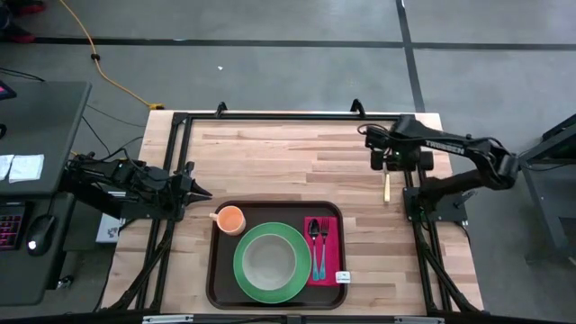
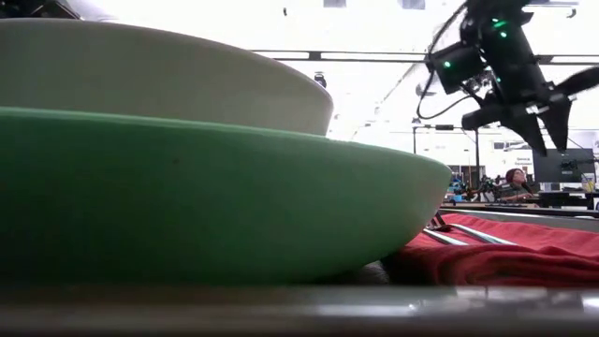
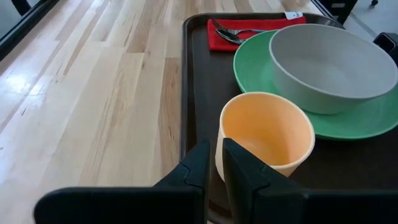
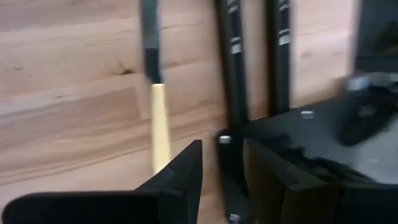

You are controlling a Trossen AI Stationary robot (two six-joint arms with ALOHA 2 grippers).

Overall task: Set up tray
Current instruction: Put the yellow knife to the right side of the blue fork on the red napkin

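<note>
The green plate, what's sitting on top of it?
A pale bowl sits on the green plate, covering its middle; only the rim shows. The bowl looks empty. Whatever lies under the plate on the tray is hidden.

A green plate [image 1: 270, 263] carried a pale grey bowl [image 1: 266, 258], with an orange cup [image 1: 230, 219] just beside it. A red napkin [image 1: 322, 249] held a fork [image 1: 314, 243] and a spoon [image 1: 323, 245]. A yellow-handled knife [image 1: 387, 184] lay on the wooden tabletop [image 1: 288, 162].
</note>
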